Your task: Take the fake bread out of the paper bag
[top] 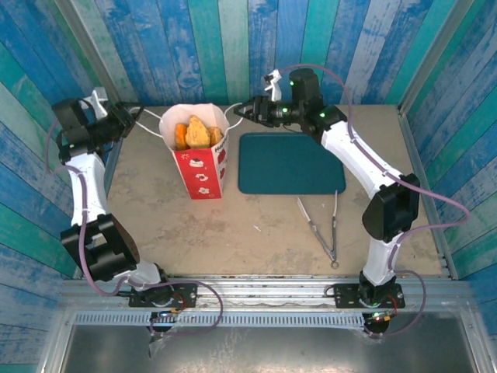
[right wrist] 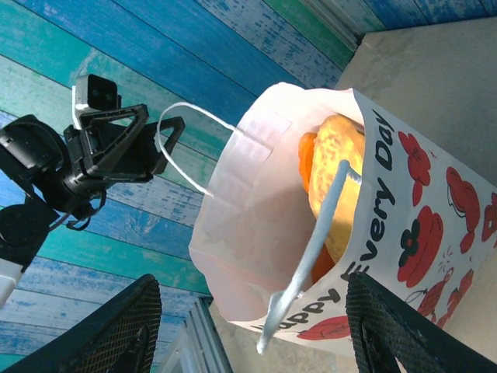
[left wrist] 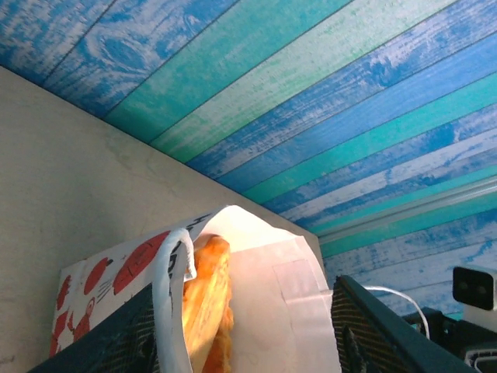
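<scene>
Right, fake bread [top: 199,134] sits inside the paper bag [top: 203,169], upright at upper centre of top view on the table [top: 155,217]. Your left gripper [top: 135,117], at bag's left, has fingers spread wide w/ nothing held; a cord handle [left wrist: 169,311] hangs btwn them. Right gripper [top: 238,111], by bag's right rim: same, wide & empty. Teal tray [top: 291,163] & tongs [top: 314,229] lie right of bag.

Fake bread [top: 198,134] mostly inside paper bag [top: 203,172]
</scene>
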Controlling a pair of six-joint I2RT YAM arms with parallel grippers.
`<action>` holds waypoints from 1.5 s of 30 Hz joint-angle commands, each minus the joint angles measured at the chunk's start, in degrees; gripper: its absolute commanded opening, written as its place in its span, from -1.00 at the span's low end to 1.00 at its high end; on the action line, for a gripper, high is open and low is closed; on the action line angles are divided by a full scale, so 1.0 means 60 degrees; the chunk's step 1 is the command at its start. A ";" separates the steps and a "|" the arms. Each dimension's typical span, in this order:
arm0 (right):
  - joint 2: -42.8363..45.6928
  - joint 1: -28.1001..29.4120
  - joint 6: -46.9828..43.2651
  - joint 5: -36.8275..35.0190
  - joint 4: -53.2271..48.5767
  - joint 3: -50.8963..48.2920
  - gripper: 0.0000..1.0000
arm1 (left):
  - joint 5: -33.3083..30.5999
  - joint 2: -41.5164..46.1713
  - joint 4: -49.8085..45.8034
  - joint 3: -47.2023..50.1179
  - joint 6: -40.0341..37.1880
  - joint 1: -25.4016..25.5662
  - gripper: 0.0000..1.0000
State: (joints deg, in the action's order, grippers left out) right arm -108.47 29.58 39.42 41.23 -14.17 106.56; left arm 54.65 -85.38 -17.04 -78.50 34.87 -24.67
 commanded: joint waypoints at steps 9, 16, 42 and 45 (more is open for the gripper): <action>-0.0931 0.0225 0.0124 0.0320 -0.0633 0.1278 0.03 | 0.0853 -0.0460 0.0979 0.0204 0.0540 -0.0019 -0.36; -0.1178 0.0299 -0.0021 0.0290 -0.0970 0.1661 -0.40 | 0.0981 -0.0545 0.1123 0.0233 0.0577 -0.0005 -0.73; -0.2644 0.1621 0.0602 0.0460 0.0189 0.2557 -0.96 | -0.3742 -0.1460 -0.5289 -0.5441 -0.4006 -0.0036 -1.00; -0.2845 0.1817 0.0740 0.0469 0.0468 0.2309 -0.96 | -0.4200 -0.1443 -0.5564 -0.5383 -0.4355 -0.0048 -1.00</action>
State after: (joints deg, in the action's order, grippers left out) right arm -124.55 39.57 42.06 42.41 -14.85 120.95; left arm 35.14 -92.75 -46.24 -109.19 14.70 -24.67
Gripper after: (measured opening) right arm 0.042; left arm 0.045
